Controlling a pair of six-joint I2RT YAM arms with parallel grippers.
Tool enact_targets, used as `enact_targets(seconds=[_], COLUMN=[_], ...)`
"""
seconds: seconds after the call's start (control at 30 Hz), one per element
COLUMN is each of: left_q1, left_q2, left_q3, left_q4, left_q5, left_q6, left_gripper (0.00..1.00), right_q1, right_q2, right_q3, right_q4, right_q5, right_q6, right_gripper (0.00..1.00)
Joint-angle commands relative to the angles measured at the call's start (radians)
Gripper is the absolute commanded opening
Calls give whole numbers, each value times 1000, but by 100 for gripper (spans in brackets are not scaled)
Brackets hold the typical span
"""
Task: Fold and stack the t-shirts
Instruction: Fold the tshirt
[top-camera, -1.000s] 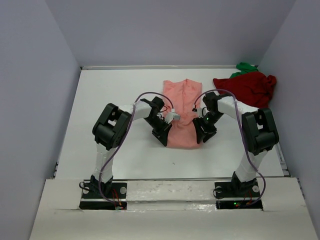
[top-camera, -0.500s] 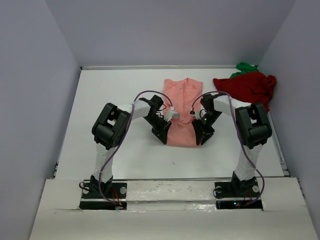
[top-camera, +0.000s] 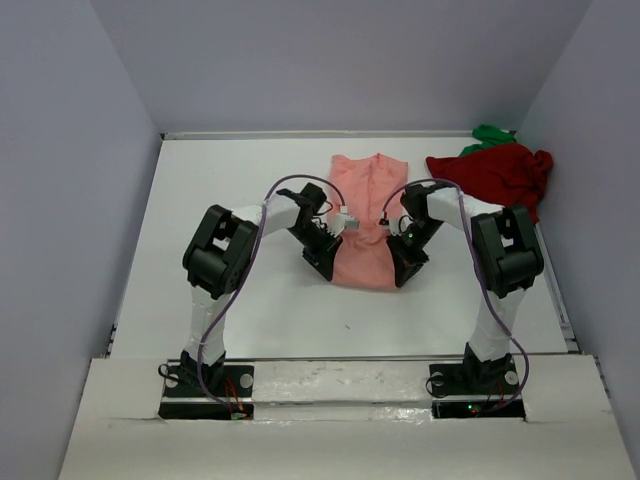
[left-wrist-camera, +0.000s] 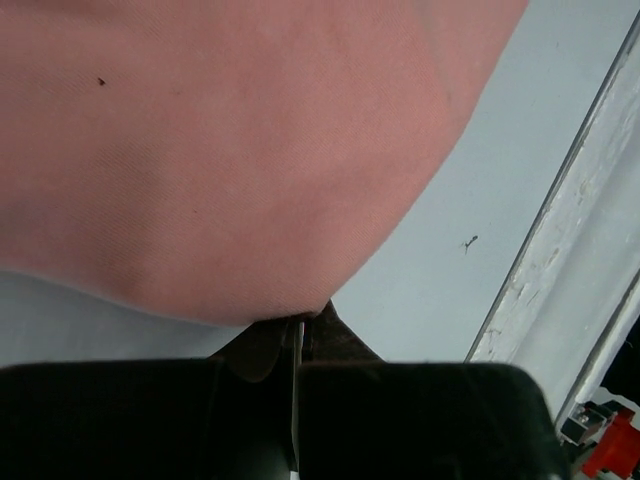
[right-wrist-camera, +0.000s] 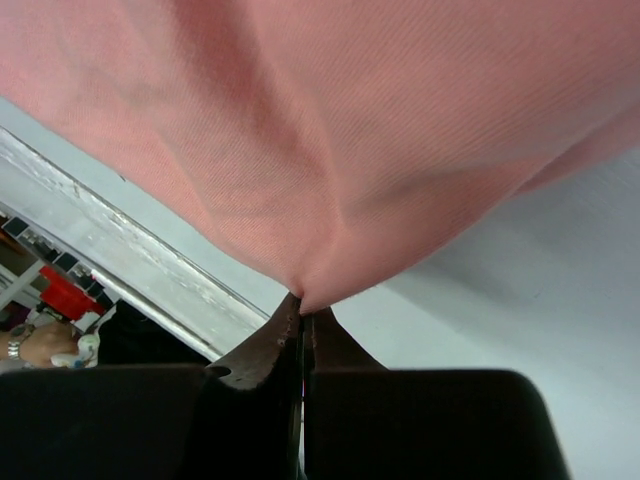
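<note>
A salmon-pink t-shirt lies folded lengthwise at the middle of the table. My left gripper is shut on its near left corner, and the pink cloth fills the left wrist view above the closed fingertips. My right gripper is shut on the near right corner; pink cloth is pinched at the tips. A dark red t-shirt lies crumpled at the far right, with a bright green t-shirt showing behind it.
The white table is walled by grey panels on three sides. A white raised rim runs along the near edge, above the arm bases.
The right gripper has closed on the pink shirt's near right corner. Both grippers have shifted slightly away from the bases, and the shirt's near hem has lifted and bunched a little.
</note>
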Motion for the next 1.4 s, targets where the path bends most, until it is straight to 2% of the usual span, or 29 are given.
enact_targets(seconds=[0.0, 0.33, 0.63, 1.0, 1.13, 1.37], left_q1=[9, 9, 9, 23, 29, 51], left_q2=[-93, -186, -251, -220, -167, -93], left_q3=[100, 272, 297, 335, 418, 513], left_q4=[-50, -170, -161, -95, -92, -43], left_q5=[-30, -104, -183, -243, -272, -409], left_q6=[24, 27, 2, -18, -25, -71], left_gripper=[0, 0, 0, 0, 0, 0], right_q1=[-8, -8, -8, -8, -8, -8], right_q2=[-46, -115, -158, -104, -74, -50], right_q3=[55, 153, 291, 387, 423, 424], right_q4=[-60, -102, -82, 12, 35, 131], right_q5=[6, 56, 164, 270, 297, 385], right_q6=[-20, -17, 8, 28, 23, 20], right_gripper=[0, 0, 0, 0, 0, 0])
